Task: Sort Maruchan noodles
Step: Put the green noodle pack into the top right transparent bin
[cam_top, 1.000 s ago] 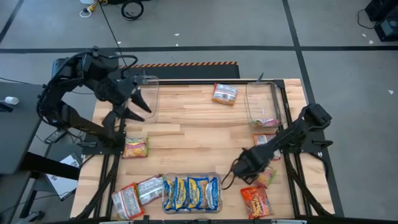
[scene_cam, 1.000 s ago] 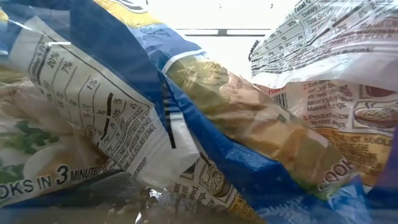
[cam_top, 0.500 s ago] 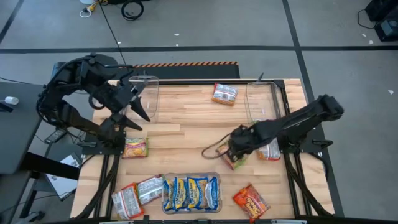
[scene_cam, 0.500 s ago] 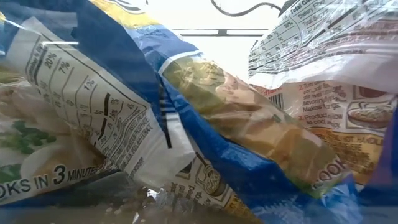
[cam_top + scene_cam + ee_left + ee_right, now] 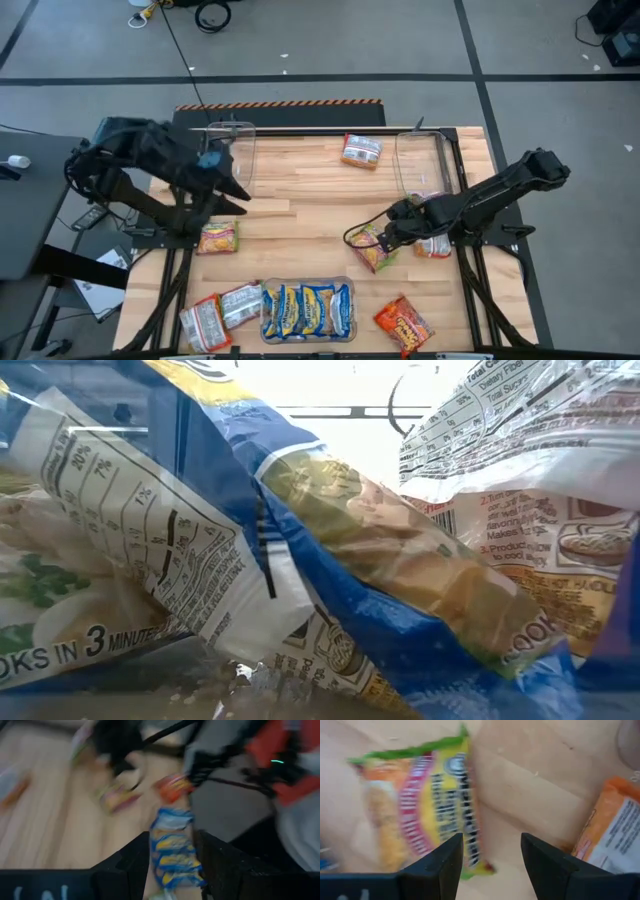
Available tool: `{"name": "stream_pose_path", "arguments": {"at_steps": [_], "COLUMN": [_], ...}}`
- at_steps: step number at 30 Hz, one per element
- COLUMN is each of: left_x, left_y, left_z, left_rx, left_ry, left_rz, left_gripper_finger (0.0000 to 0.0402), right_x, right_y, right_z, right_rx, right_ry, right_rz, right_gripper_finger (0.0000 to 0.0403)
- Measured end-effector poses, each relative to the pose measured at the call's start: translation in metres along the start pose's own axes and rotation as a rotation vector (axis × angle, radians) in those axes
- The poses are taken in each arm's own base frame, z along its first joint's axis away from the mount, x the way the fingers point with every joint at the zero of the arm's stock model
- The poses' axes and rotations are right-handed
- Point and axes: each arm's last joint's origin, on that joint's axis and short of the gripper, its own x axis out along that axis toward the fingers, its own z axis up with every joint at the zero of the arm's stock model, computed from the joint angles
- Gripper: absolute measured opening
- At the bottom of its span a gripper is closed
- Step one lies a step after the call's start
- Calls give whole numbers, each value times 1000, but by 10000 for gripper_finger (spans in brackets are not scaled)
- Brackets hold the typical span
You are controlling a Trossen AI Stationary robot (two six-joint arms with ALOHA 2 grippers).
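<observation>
A green, pink and yellow noodle packet [image 5: 371, 248] lies flat on the table's middle right. My right gripper [image 5: 386, 231] stands just right of it, open. In the right wrist view the packet [image 5: 420, 805] lies beyond the spread fingers of this gripper [image 5: 492, 840], with no touch showing. My left gripper [image 5: 238, 193] hovers open by the left clear bin [image 5: 238, 150]; its own view is blurred around the left gripper [image 5: 172, 837]. Blue-and-yellow packets [image 5: 307, 310] fill a clear bin at the near edge and block the low view [image 5: 300, 560].
Loose packets lie about: an orange one [image 5: 361, 150] far, an orange-red one [image 5: 403, 322] near right, a green-pink one [image 5: 218, 237] left, two with silvery ends [image 5: 222, 312] near left, and one [image 5: 434, 243] under my right arm. A clear bin [image 5: 422, 165] stands far right.
My right gripper swept from the near right toward the table's middle, bringing the green-pink packet with it. It then drew back a little to the right, leaving the packet lying on the wood. My left gripper came down and toward the near edge, away from the left bin.
</observation>
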Motion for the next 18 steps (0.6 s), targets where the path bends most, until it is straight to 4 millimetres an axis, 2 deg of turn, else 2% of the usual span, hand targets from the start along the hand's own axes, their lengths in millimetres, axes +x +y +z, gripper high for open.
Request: {"name": "stream_pose_path", "arguments": {"at_steps": [3, 10, 14, 18], "left_x": [6, 26, 32, 32], "left_y": [-2, -5, -6, -8], "left_z": [-13, -38, -41, -40], "left_rx": [-148, -356, -430, -508], "left_ry": [70, 188, 188, 185], "left_rz": [142, 323, 347, 319], "left_gripper_finger": [172, 172, 172, 172], "right_x": [17, 40, 44, 48], "right_y": [-6, -2, 4, 2], "right_z": [-7, -8, -6, -9], "right_rx": [-23, 47, 67, 57], "right_ry": [-20, -105, -144, -122], "right_rz": [16, 293, 418, 398], "right_gripper_finger": [202, 200, 190, 185]}}
